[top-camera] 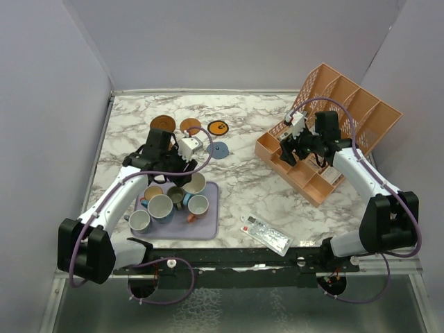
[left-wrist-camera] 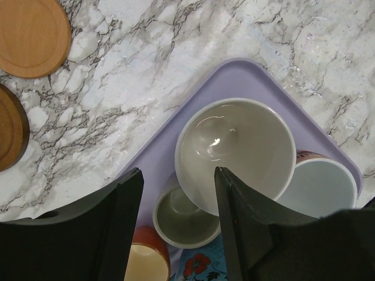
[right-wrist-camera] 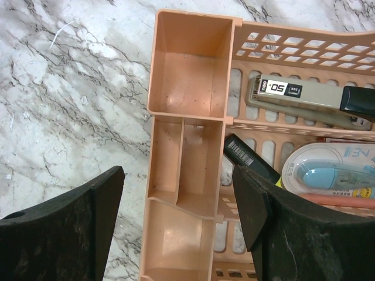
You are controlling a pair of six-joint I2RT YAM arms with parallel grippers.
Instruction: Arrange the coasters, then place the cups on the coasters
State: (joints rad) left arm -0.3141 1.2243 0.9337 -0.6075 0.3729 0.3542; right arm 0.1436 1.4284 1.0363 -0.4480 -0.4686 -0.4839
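Observation:
Several cups crowd a lavender tray [top-camera: 208, 225]. A big grey-white cup [left-wrist-camera: 234, 152] stands at the tray's far corner, beside a small olive-green cup [left-wrist-camera: 184, 219], an orange cup [left-wrist-camera: 146, 257] and a pale cup [left-wrist-camera: 319, 187]. My left gripper [left-wrist-camera: 178, 175] hovers open above them, its right finger [left-wrist-camera: 246, 222] over the big cup's rim. On the marble behind lie a dark brown coaster [top-camera: 161, 123], a tan-orange coaster [top-camera: 190, 126], an orange black-marked coaster [top-camera: 218, 127] and a grey-blue coaster [top-camera: 220, 150]. My right gripper [right-wrist-camera: 177, 175] hangs open over the organiser, holding nothing.
An orange slotted organiser [top-camera: 333, 132] lies at the right, holding a stapler [right-wrist-camera: 304, 99] and a correction tape [right-wrist-camera: 328, 175]. A flat white packet [top-camera: 266, 234] rests near the front edge. Grey walls close in the table on three sides.

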